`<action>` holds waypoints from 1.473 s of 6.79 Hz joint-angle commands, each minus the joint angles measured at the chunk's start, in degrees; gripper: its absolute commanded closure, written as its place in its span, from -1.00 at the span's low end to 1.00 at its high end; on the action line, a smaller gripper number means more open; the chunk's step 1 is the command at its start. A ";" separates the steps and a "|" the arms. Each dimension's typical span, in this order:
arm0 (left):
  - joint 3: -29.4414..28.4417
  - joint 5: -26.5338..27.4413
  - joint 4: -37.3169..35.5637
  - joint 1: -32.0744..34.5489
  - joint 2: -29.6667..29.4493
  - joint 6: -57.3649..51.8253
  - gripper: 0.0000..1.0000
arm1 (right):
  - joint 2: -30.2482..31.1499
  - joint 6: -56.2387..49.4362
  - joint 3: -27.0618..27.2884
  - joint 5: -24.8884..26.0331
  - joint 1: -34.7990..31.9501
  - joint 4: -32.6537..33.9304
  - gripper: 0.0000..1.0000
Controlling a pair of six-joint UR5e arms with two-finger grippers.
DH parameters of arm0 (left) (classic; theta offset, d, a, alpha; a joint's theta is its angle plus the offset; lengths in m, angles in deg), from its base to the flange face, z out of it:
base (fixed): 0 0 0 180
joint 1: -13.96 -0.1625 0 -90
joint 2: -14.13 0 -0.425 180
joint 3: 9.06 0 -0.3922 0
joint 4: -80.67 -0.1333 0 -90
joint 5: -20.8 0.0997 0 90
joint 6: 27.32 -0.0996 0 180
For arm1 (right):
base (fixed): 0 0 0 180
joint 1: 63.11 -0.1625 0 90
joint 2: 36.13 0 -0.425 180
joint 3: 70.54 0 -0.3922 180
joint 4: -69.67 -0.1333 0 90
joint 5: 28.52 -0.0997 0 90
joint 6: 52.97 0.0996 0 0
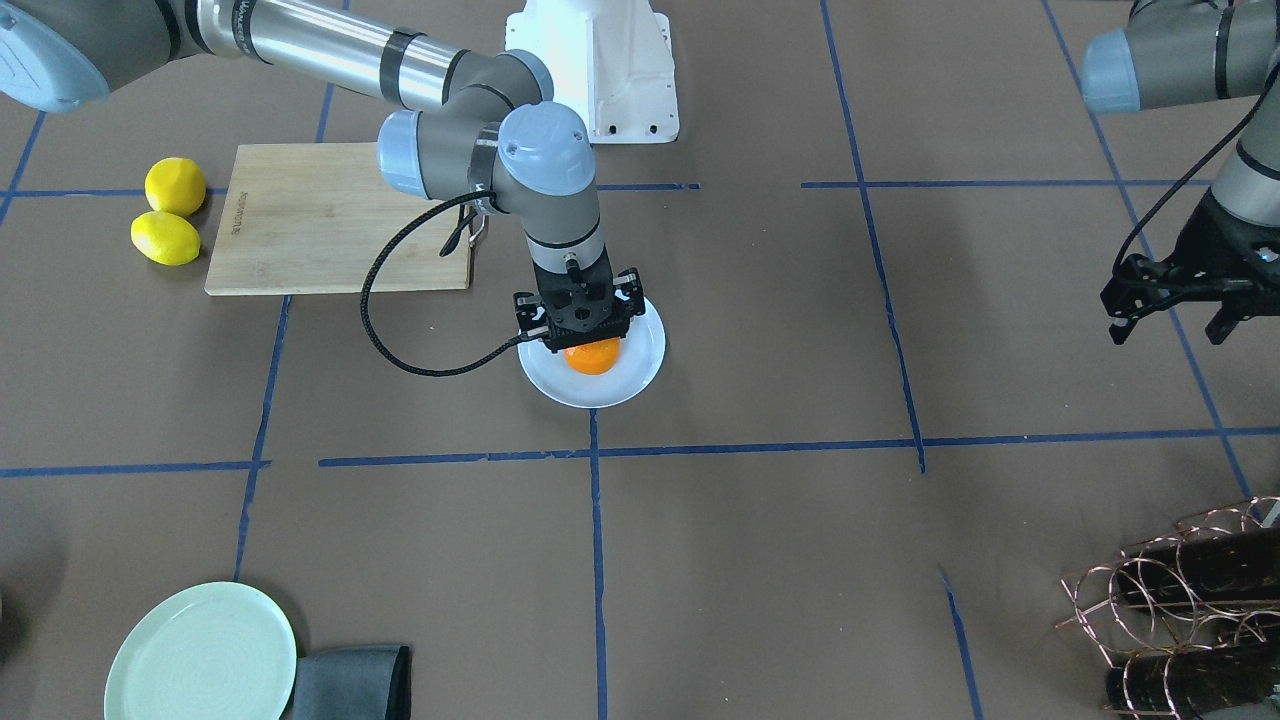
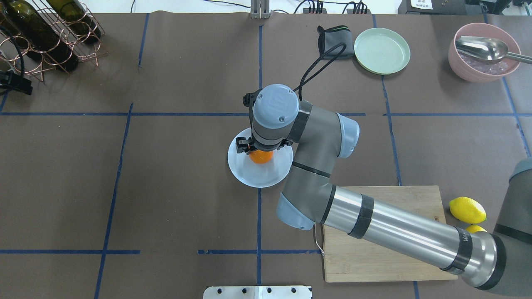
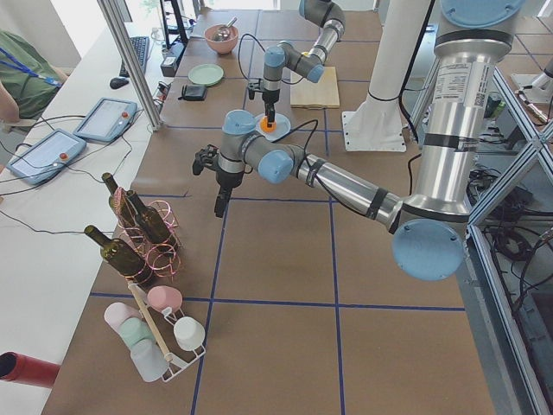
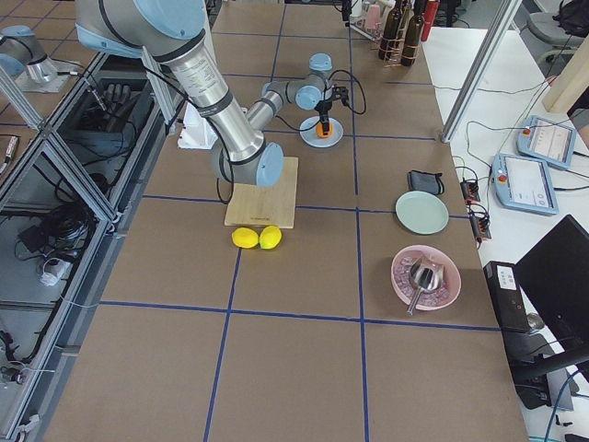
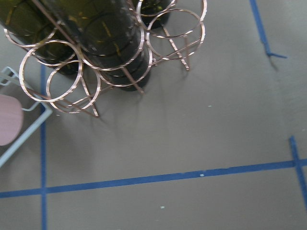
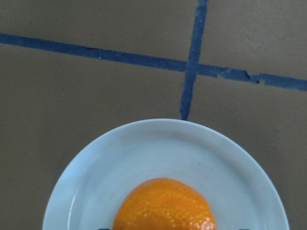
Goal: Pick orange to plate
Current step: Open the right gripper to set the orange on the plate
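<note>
1. The orange (image 1: 592, 357) lies in the plate (image 1: 600, 395), a little towards the plate's upper side in the front-facing view. The plate sits near the middle of that frame, on brown table paper (image 1: 760, 330), partway along a vertical blue tape line (image 1: 597, 560).
2. The right gripper (image 1: 580, 325) points straight down right over the orange, with its black body hiding the fruit's upper edge. Its side links look spread. In the right wrist view only thin dark slivers show at the bottom edge, on either side of the fruit, so the jaws are probably apart and not clamped, though the view is poor.
3. The left gripper (image 1: 1170, 325) hangs at the right edge of the front-facing frame, well away from the plate. Its fingers are plainly apart and hold nothing.
4. In the upper left of that frame, a wooden cutting board (image 1: 340, 215) lies partly under the right arm. Two lemons (image 1: 170, 212) touch each other just left of the board.
5. A pale green plate (image 1: 200, 655) sits in the lower left corner, with a dark folded cloth (image 1: 350, 682) against its right side.
6. A copper wire rack (image 1: 1170, 600) holding dark bottles fills the lower right corner.
7. In the overhead view, a pink bowl (image 2: 461, 66) with a metal spoon (image 2: 484, 47) in it stands in the upper right.
</note>
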 commanded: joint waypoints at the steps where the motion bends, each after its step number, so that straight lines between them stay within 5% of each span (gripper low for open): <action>1: -0.53 -6.00 -0.24 4.74 3.74 -8.25 -1.00 | 0.34 -1.11 7.66 -2.35 -3.28 10.68 -1.00; 3: -1.05 -6.29 -1.38 9.83 7.70 -19.03 -1.00 | 6.45 -9.69 19.87 -11.03 -12.13 20.49 -1.00; 5: -1.41 -13.99 -9.80 13.37 7.80 -25.82 -1.00 | 16.30 -24.59 24.58 -22.26 -25.47 20.87 -1.00; 7: -1.93 -17.26 -15.51 18.10 7.98 -29.17 -1.00 | 24.48 -44.36 22.15 -28.19 -38.57 20.96 -1.00; 10: -8.59 -19.47 -15.72 23.47 8.77 -36.49 -1.00 | 32.22 -59.88 15.30 -33.47 -51.60 20.61 -1.00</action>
